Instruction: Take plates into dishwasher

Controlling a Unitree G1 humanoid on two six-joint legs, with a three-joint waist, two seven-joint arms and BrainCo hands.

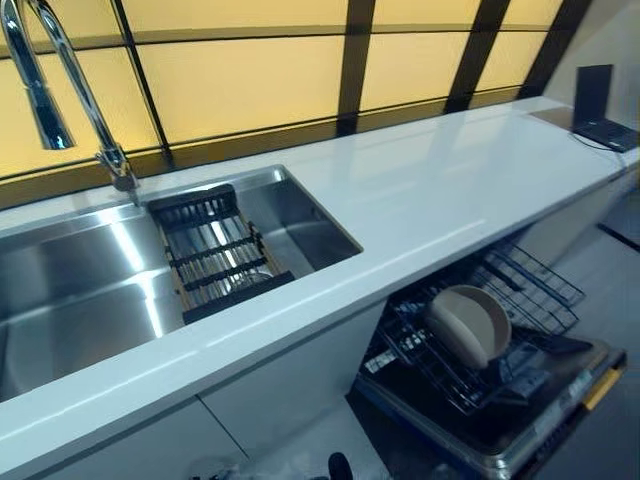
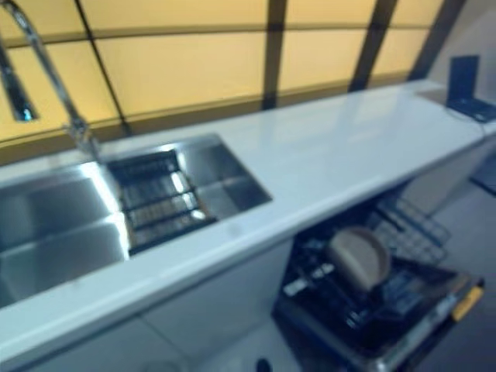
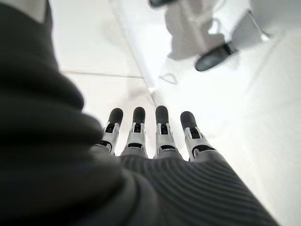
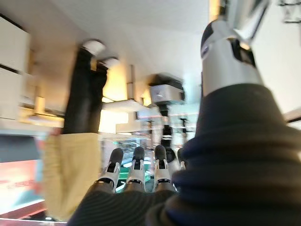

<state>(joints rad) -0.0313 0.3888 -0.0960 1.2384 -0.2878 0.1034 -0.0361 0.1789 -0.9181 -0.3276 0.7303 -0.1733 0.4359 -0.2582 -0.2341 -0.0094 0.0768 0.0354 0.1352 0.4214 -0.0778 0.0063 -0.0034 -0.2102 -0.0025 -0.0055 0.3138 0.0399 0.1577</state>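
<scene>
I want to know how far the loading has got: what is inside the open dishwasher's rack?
One beige plate stands on edge in the dishwasher rack, under the white counter. The rack's part beneath the counter is hidden.

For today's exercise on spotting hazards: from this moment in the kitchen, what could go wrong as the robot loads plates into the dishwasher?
1. The dishwasher rack is pulled out low beside the robot; a step could knock it.
2. One plate already stands tilted in the rack; another set carelessly could strike it.
3. Both the left hand and the right hand hang empty with straight fingers, and no other plate shows, so the next one may be hard to find.
</scene>
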